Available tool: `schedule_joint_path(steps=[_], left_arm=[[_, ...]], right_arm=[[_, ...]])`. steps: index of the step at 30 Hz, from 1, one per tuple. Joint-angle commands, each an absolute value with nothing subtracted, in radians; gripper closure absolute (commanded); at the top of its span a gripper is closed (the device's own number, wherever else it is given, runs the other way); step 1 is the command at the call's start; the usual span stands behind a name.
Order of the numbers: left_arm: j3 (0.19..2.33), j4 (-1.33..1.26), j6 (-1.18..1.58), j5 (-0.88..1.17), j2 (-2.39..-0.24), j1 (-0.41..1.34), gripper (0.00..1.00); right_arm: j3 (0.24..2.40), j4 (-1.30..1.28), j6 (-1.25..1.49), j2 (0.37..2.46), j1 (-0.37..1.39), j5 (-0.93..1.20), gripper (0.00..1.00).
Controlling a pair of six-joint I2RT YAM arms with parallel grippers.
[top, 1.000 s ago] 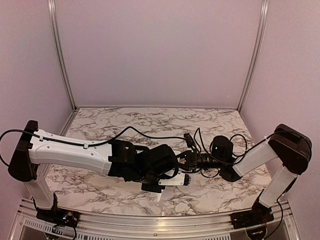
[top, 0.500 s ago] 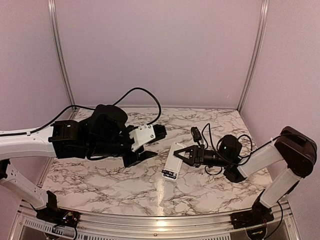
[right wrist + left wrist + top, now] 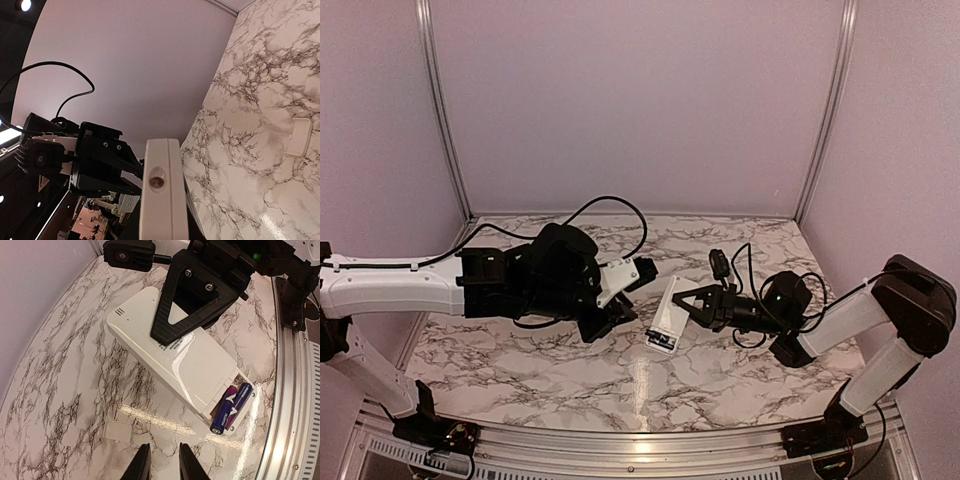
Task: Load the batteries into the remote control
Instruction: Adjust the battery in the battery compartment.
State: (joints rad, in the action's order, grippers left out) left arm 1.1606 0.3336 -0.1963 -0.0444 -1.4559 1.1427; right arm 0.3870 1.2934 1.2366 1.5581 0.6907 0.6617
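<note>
Your right pincer clamps the remote control; one battery still sticks up out of its slot; left pincer slightly apart, empty; next, likely press the raised battery into place.

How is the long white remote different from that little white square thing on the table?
The slim white plastic remote control is long; the small white plastic cover plate is short and nearly square. The remote control is clamped in the right gripper; the cover plate lies loose on the marble table. The remote control shows two batteries in its open end; the cover plate holds nothing. Both are white plastic.
</note>
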Motion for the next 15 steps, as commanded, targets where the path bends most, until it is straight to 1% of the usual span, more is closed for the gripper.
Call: schedule_joint_path(steps=[1,5,8,15], left_arm=[[1.202,0.38,-0.17,-0.026,-1.482,1.147,0.81],[1.224,0.399,-0.176,-0.036,-1.511,1.155,0.84],[1.254,0.432,-0.196,-0.091,-1.545,1.183,0.88],[1.267,0.441,-0.209,-0.102,-1.565,1.193,0.9]], right_arm=[[0.379,1.413,1.248,1.551,0.683,0.62,1.0],[0.388,1.382,1.243,1.552,0.683,0.621,1.0],[0.39,1.365,1.241,1.553,0.683,0.615,1.0],[0.397,1.356,1.24,1.56,0.683,0.617,1.0]])
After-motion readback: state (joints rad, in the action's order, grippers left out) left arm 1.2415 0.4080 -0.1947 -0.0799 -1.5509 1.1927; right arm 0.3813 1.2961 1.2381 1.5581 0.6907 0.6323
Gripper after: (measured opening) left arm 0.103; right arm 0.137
